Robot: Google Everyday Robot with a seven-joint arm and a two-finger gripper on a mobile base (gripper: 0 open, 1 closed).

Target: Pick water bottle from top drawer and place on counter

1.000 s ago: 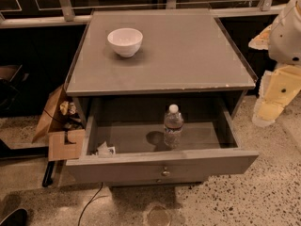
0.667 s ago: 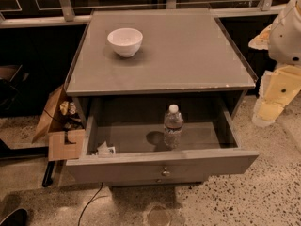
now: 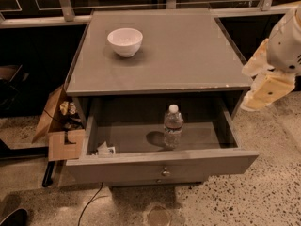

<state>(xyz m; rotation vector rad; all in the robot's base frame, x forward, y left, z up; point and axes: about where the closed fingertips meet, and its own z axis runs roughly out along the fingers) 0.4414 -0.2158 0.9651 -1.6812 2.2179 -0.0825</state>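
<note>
1. Only the arm has moved since the earlier frame: bottle and bowl sit where they did a second ago.
2. One counter (image 3: 188, 55), my landmark; its front edge is chipped pale.
3. One top drawer (image 3: 141, 166) is pulled out directly below the counter's front edge. Its back portion is hidden under the counter.
4. One gripper (image 3: 265, 88) hangs off the counter's right side, near its front corner and apart from it. The arm is cut off by the frame edge, and the claw is about half open and closing.
5. One cardboard box (image 3: 59, 142) lies on the floor left of the counter. Its contents are hard to make out.
6. One white bowl (image 3: 125, 41) stands on the counter's rear left part.
7. One water bottle (image 3: 173, 126) stands upright in the drawer, below the counter's front edge, roughly central.
8. One crumpled white scrap (image 3: 106, 149) lies in the drawer's front left corner.
9. One knob (image 3: 165, 173) sits at the centre of the drawer front.
</note>
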